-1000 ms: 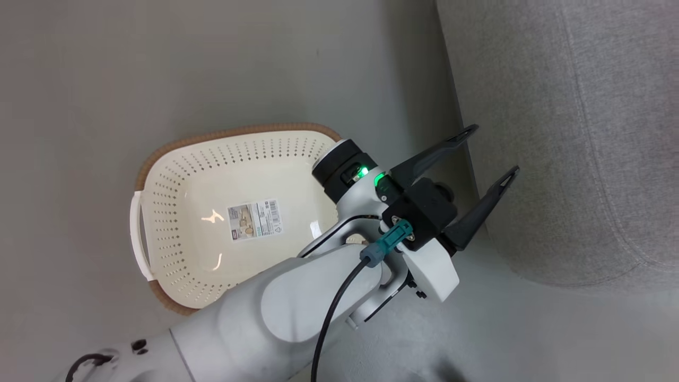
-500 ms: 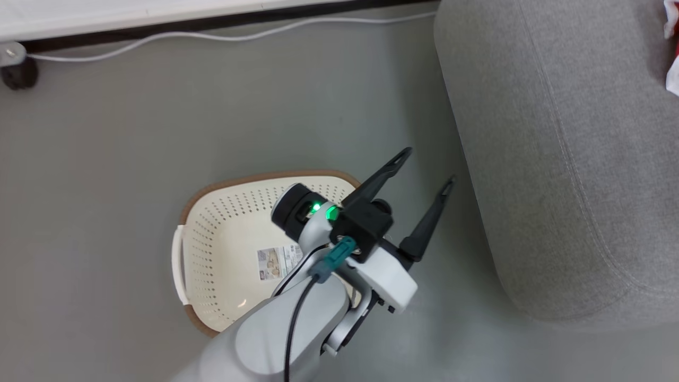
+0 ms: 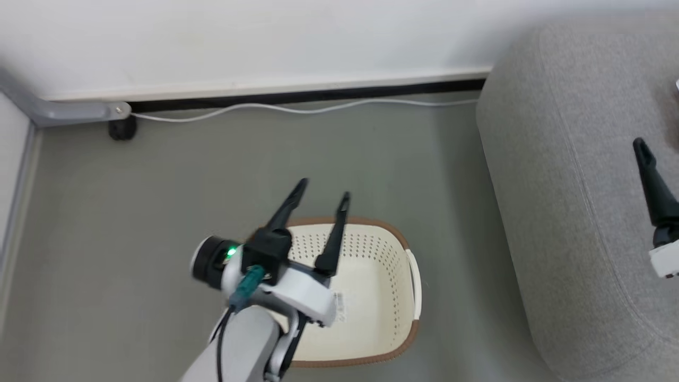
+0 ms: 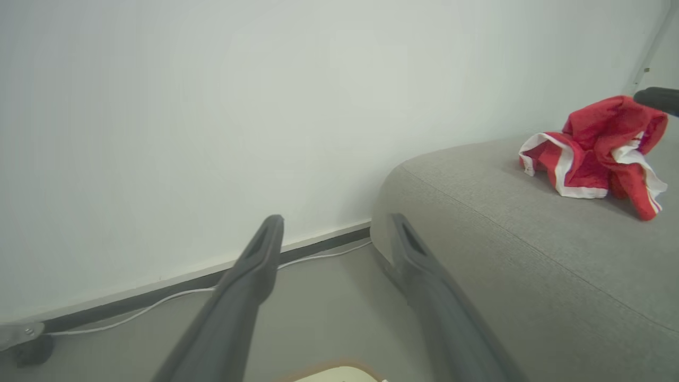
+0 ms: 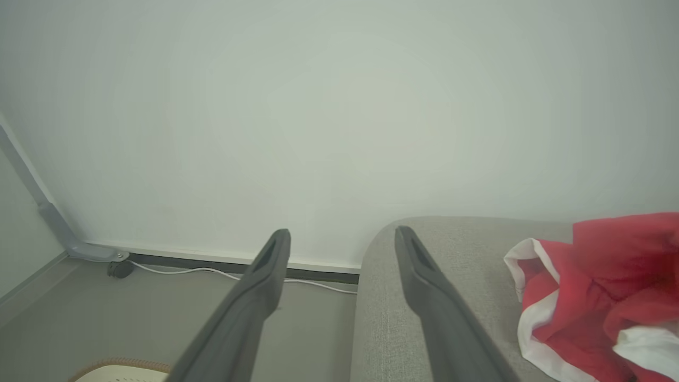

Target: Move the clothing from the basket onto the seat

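— Reading any writing down there?
— Peeking out low in the head view, inside the basket (image 3: 408, 241): a sliver of a sticker (image 3: 340, 307), half hidden behind the wrist, print too blurred for reading. Making out no lettering on the clothing (image 4: 594, 159) either, just white trim showing against the red.
— Lying where, that clothing?
— Sitting crumpled on top of the seat (image 3: 562, 212), at the upper right of the left wrist view and the lower right of the right wrist view, well apart from the basket.
— And the left gripper (image 3: 324, 190)?
— Hovering over the basket's left part, lower centre of the head view, with the forearm rising from the bottom edge and the fingers pointing up the frame toward the wall (image 3: 265, 37). Jaws standing parted, gripping nothing.
— And the right gripper (image 5: 342, 232)?
— Reaching over the seat at the right edge of the head view, showing one dark finger (image 3: 651, 180) there. Jaws gaping wide in its own wrist view, holding nothing, aiming at the wall with the clothing off to the lower right.
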### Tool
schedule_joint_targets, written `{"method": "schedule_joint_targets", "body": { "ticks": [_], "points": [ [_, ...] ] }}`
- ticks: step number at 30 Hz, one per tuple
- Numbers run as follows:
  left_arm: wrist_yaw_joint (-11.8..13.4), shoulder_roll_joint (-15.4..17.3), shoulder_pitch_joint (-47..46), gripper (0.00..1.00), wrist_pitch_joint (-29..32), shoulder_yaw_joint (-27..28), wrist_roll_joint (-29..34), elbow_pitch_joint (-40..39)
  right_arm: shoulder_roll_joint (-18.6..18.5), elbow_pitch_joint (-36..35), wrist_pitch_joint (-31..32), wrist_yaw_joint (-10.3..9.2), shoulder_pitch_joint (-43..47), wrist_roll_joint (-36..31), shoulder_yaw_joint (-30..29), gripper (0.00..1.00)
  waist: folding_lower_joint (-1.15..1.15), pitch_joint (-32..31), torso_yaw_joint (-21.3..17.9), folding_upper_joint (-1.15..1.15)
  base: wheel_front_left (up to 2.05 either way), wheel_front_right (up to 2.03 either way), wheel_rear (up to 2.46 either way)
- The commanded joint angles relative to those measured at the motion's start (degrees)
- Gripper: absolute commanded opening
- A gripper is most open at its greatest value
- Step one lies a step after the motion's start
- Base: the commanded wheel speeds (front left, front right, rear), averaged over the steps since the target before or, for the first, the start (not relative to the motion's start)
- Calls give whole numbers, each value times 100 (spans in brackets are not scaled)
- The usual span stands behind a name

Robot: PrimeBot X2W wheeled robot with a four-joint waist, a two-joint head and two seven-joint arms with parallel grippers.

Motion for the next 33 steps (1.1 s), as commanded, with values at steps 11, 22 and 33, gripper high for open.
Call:
{"method": "schedule_joint_targets", "body": {
  "ticks": [11, 22, 33],
  "points": [
    [-351, 284, 1224, 100, -28, 1912, 373, -183, 462, -178, -34, 7, 506, -356, 37, 100, 0, -921, 456, 0, 0, 0, 0],
    [-358, 225, 2187, 100, -28, 3264, 766, -703, 1013, -216, -34, 7, 1065, -737, -269, 100, 0, -1225, 505, 0, 0, 0, 0],
    [-438, 12, 3092, 100, -28, 3749, 980, -1149, 1472, -354, -34, 7, 1739, -1087, -507, 100, 0, -1390, 344, 0, 0, 0, 0]
  ]
}}
